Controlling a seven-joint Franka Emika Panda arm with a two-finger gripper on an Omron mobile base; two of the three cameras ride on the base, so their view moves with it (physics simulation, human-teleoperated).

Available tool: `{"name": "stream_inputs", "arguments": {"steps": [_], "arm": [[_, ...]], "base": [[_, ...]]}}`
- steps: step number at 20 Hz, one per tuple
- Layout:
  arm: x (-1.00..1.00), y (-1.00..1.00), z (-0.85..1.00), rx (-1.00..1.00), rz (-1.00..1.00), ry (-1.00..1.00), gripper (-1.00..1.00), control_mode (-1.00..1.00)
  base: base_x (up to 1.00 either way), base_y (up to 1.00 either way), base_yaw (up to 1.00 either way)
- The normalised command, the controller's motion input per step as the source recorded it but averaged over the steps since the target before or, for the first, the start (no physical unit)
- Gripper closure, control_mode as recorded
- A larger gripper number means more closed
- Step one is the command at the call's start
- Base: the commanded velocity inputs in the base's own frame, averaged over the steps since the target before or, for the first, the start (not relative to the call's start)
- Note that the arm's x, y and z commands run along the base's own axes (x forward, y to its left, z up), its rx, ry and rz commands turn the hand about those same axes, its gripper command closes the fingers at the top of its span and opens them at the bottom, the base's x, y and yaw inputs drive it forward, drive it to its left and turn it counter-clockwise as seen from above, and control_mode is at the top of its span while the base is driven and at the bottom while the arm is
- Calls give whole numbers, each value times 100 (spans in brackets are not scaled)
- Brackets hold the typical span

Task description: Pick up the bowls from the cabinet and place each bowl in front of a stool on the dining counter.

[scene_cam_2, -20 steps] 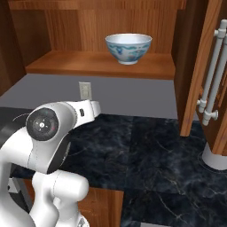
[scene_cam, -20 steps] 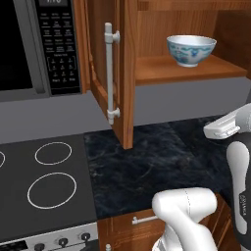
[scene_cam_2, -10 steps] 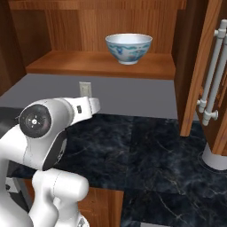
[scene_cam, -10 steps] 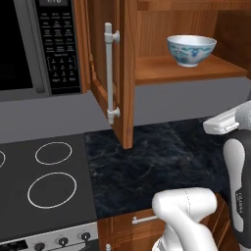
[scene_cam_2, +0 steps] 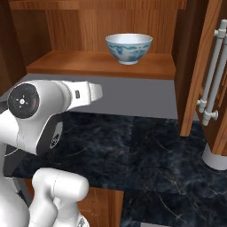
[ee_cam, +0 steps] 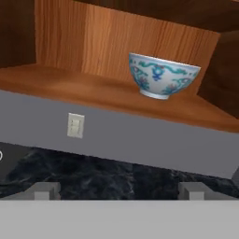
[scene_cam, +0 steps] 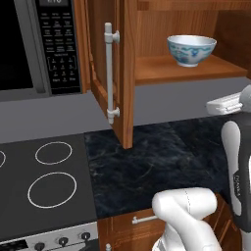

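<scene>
A white bowl with a blue-green pattern (scene_cam: 191, 49) (scene_cam_2: 129, 47) (ee_cam: 162, 75) stands upright on the lower shelf of the open reddish-brown cabinet (scene_cam: 196, 73) (scene_cam_2: 97, 64) (ee_cam: 70, 88). My gripper (ee_cam: 119, 191) is open, its fingertips (ee_cam: 44, 190) wide apart with nothing between them. It sits below the shelf and short of it, facing the bowl, which is up and slightly right in the hand view. The red bowl, the stools and the dining counter are out of view.
The left cabinet door (scene_cam: 110, 73) stands open beside a microwave (scene_cam: 39, 44); the right door's bar handle (scene_cam_2: 213, 75) is at the right. Below lie a black marble worktop (scene_cam: 157, 162) (scene_cam_2: 146, 150) and a stove top (scene_cam: 44, 186). A wall outlet (ee_cam: 75, 125) sits under the shelf.
The arm's upper part has risen a little and turned, now covering the wall outlet in the right base view. The bowl and cabinet doors have not moved.
</scene>
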Motion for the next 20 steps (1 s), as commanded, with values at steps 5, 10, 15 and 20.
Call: {"name": "stream_inputs", "arguments": {"steps": [5,10,15,20], "arm": [[7,-21,11,36,-15,5,-100,-100],[2,-15,0,47,-16,2,-100,-100],[13,0,5,34,-21,0,-100,-100],[10,-7,39,15,-25,1,-100,-100]], "base": [[0,0,0],[0,0,0],[0,0,0],[0,0,0]]}}
